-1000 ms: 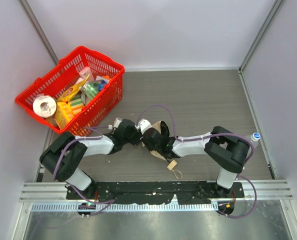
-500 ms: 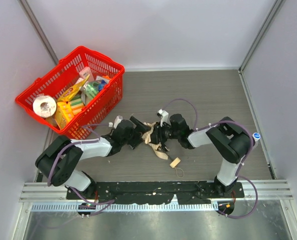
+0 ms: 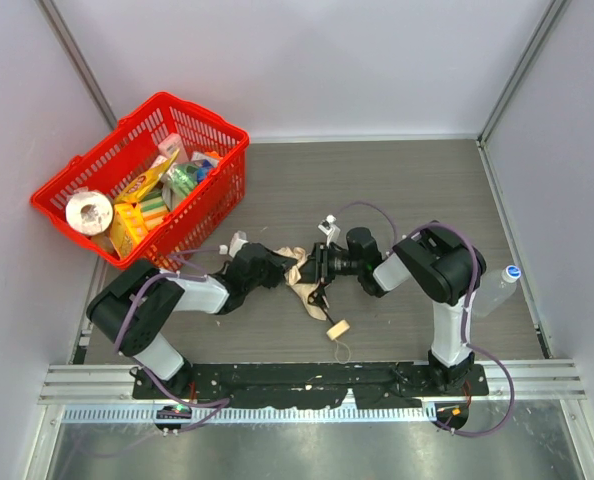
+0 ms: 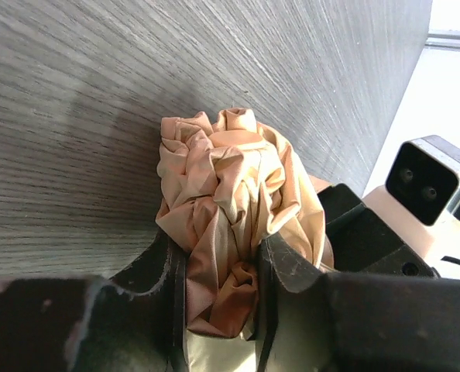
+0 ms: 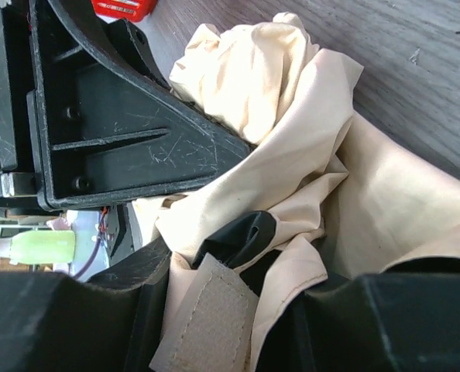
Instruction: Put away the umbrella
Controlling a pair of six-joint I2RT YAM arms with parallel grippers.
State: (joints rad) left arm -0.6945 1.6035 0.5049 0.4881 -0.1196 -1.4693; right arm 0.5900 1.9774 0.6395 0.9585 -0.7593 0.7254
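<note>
**Two pincers pinch the crumpled umbrella**

The umbrella [image 3: 299,272] lies in the middle of the grey tabletop [image 3: 397,190], right between the two arms. Its tan cloth is all bunched up in a soft lump. The small tan handle [image 3: 338,328] lies on the tabletop a little nearer the arm bases. A thin cord loop [image 3: 345,349] trails from the handle.

The left pincer [image 3: 280,268] reaches in from the left. It is clamped on the umbrella. In the left wrist view its two black fingers [image 4: 159,271] squeeze a thick fold of cloth, and the rest puffs out past them.

The right pincer [image 3: 317,270] reaches in from the right and meets the left one almost nose to nose. It is clamped on the umbrella too. In the right wrist view cloth fills the gap between its fingers, along with a tan fuzzy strap [image 5: 203,322].

The red basket [image 3: 207,118] sits at the far left corner, well apart from the umbrella. It is full of packets and a white roll. A clear bottle [image 3: 495,292] with a blue cap stands by the right wall.
</note>
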